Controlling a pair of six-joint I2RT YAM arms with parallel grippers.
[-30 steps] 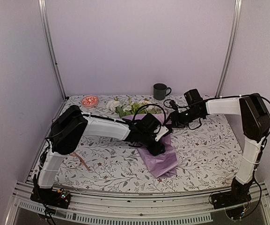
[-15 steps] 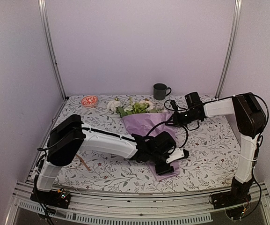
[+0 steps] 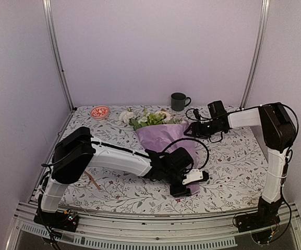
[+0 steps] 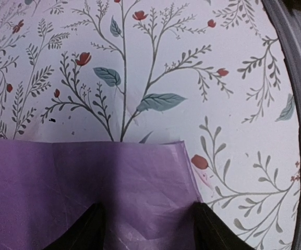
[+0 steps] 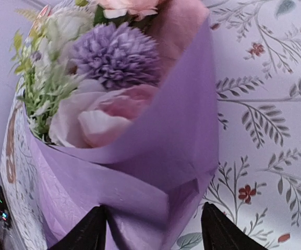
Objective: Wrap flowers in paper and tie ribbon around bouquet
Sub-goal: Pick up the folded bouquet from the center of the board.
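Left gripper (image 4: 147,221) hovers spread wide over the paper (image 4: 77,177) end, right gripper (image 5: 154,226) gapes beside the bouquet (image 5: 155,146), neither gripping.

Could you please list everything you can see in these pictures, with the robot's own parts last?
flowers: several, pink, white, lilac and green, sticking out of the far end of the paper
paper: one sheet, lilac, wrapped round the flowers, mid-table
mug: one, dark, far edge, right of centre
dish: one, red and white, far left corner
tan strip: one, thin, near left, partly under the left arm
cloth: one, white with a leaf and flower print, covering the table
arms: two, white and black, left and right
left pincer: open, over the paper's near end
right pincer: open, facing the paper's flower end
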